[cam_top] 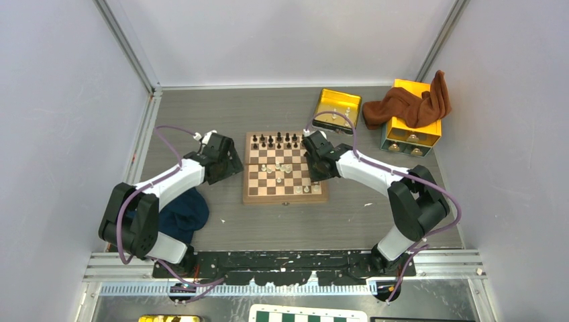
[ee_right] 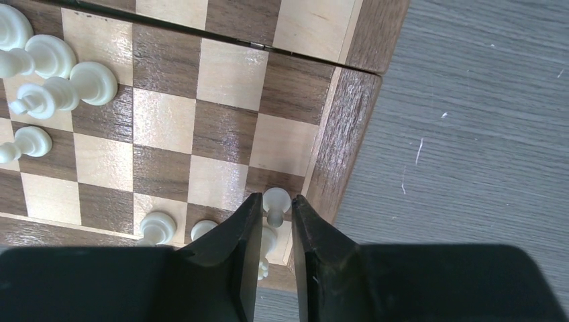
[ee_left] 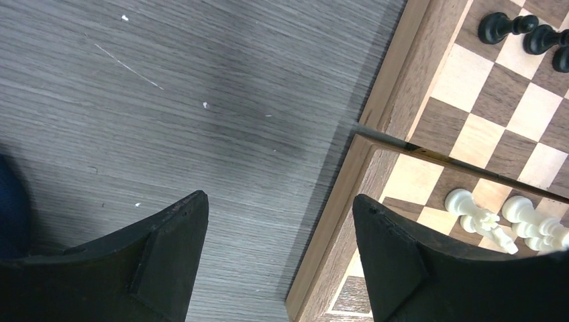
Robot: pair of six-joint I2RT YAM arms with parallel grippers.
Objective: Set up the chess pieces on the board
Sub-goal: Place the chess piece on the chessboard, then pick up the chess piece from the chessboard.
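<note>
- The board [cam_top: 285, 168], a small wooden one with a brown border, lies open on the grey worktop [cam_top: 268, 114] between the two arms.
- Dark chess pieces [cam_top: 274, 140] are stood in the two far rows of the board.
- Several white pieces [cam_top: 278, 168] are scattered about the middle squares, and in the wrist views they are seen standing upright.
- A few more white pieces [cam_top: 305, 190] are stood at the near right corner of the board.
- The right gripper [ee_right: 276, 199] is held over that corner, its fingers drawn together on a white pawn [ee_right: 276, 197].
- The pawn's head is seen between the fingertips, over the squares just beside the right border.
- Two further white pieces [ee_right: 158, 228] are stood in the near row, just left of the held pawn.
- The left gripper [ee_left: 278, 201] is spread wide and holds nothing.
- One of its fingers is over the bare worktop and the other over the board's left border.
- A dark blue cloth [cam_top: 182, 215] lies on the worktop by the left arm.
- A yellow metal tray [cam_top: 337, 107] is set beyond the board's far right corner.
- To its right stands a yellow box [cam_top: 410, 127] with a brown cloth [cam_top: 409, 104] draped over it.
- A green-and-white checkered board [cam_top: 308, 315] is partly seen at the bottom edge of the top view.
</note>
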